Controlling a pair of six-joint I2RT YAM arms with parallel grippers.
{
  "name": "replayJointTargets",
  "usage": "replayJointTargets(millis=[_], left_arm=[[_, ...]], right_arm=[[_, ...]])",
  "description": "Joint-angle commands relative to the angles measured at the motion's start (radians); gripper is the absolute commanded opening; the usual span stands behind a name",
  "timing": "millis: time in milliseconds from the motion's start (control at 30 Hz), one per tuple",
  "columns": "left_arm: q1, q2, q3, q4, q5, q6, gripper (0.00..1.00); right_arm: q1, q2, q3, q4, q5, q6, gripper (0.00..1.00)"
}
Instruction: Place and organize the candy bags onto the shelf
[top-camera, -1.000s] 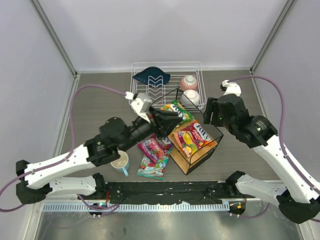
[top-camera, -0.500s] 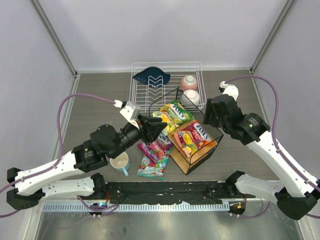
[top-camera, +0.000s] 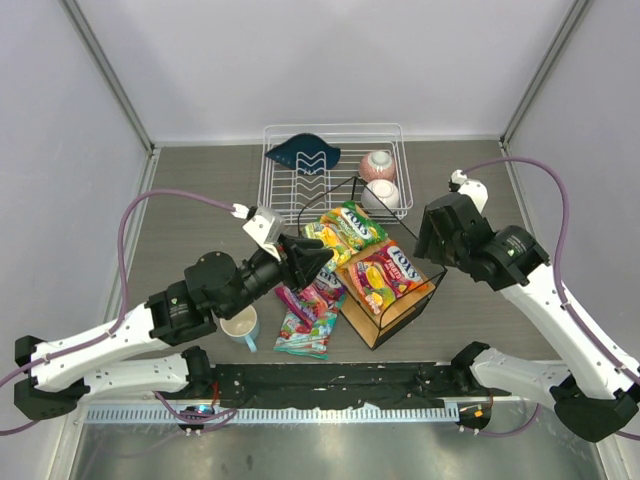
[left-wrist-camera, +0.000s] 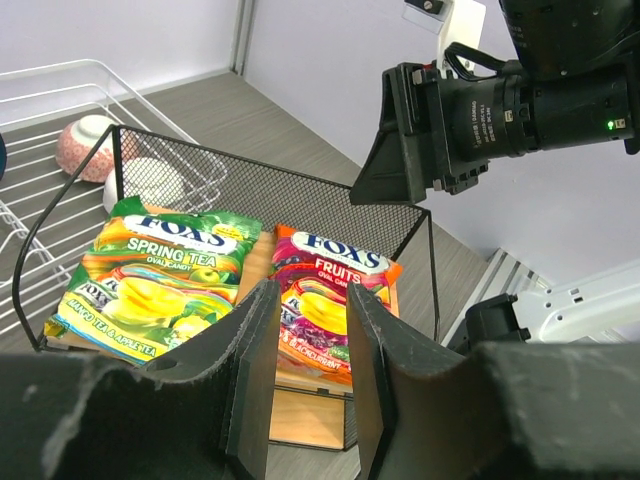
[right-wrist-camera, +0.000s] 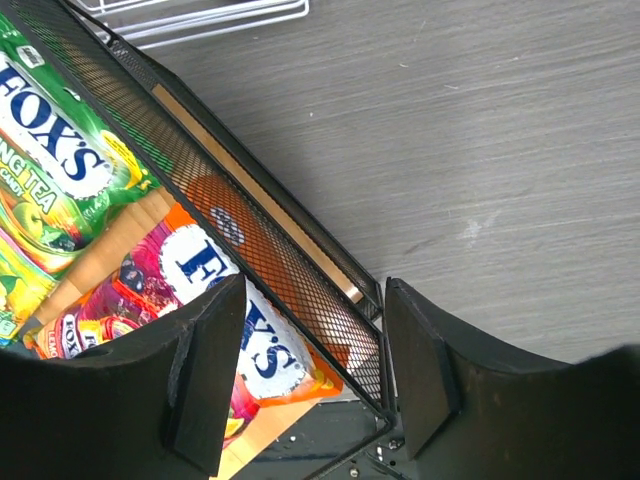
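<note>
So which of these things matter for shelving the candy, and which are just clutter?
Job: green bag, orange-red bag, purple bag, teal bag, shelf.
Just lying about: dish rack, pink bowl, white bowl, dark blue dish, mug.

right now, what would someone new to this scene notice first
The bright candy bags stand out: a green bag and an orange-red bag lie side by side on the board of the black wire shelf at mid table. A purple bag and a teal bag lie on the table at its near left side. Both arms point at the shelf, left gripper and right gripper open and empty.
</note>
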Motion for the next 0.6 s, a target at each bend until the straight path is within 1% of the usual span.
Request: replayJointTargets(millis=[0, 133, 400, 567], left_arm=[[-0.005, -0.012, -0.002, 0.023, -0.011, 0.018, 0.37], [-0.005, -0.01, -0.005, 0.021, -0.011, 0.015, 0.37], [-0.005, -0.01, -0.011, 0.015, -0.028, 0.013, 0.37], [-0.005, -0.016, -0.015, 0.015, -0.034, 0.007, 0.37]], right_arm=[[0.002, -0.02, 0.012, -0.05, 0.04, 0.044, 0.62], [0.002, 0.001, 0.004, -0.081, 0.119, 0.065, 0.62], [-0.009, 0.034, 0.001, -0.082, 0.218, 0.075, 0.62], [-0.033, 0.043, 0.024, -0.062, 0.248, 0.027, 0.61]])
